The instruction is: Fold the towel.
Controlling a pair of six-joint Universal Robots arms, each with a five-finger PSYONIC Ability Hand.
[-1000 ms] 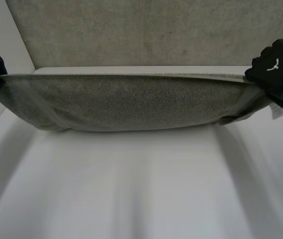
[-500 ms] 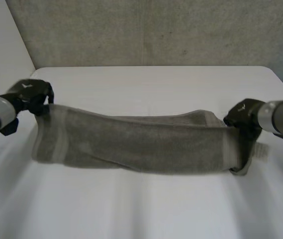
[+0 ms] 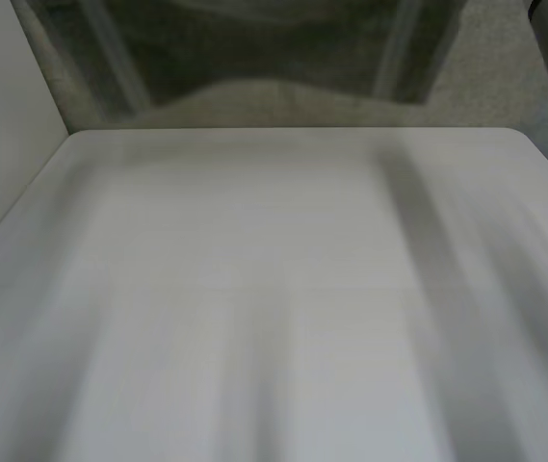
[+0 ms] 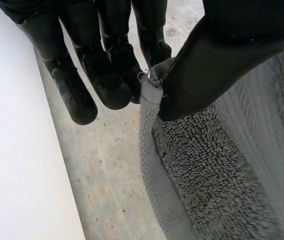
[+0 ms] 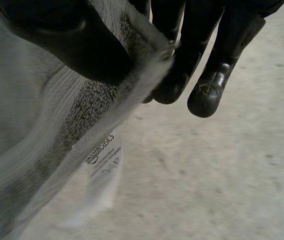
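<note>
The grey terry towel (image 3: 274,48) is held spread aloft at twelve o'clock beyond the worktop's far edge, one corner pinched by the left robot hand (image 4: 104,65), the corner beside its label (image 5: 102,162) by the right robot hand (image 5: 201,45), so no fold is judged made yet.

Towel (image 3: 274,48) above table's (image 3: 254,289) far edge (left robot hand (image 4: 82,60), right robot hand (image 5: 201,50) at its corners)

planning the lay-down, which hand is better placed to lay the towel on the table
Neither, probably: the left hand pinches one towel corner, the right hand pinches the corner by the label, and the towel hangs clear of the table. Likely both move together.
</note>
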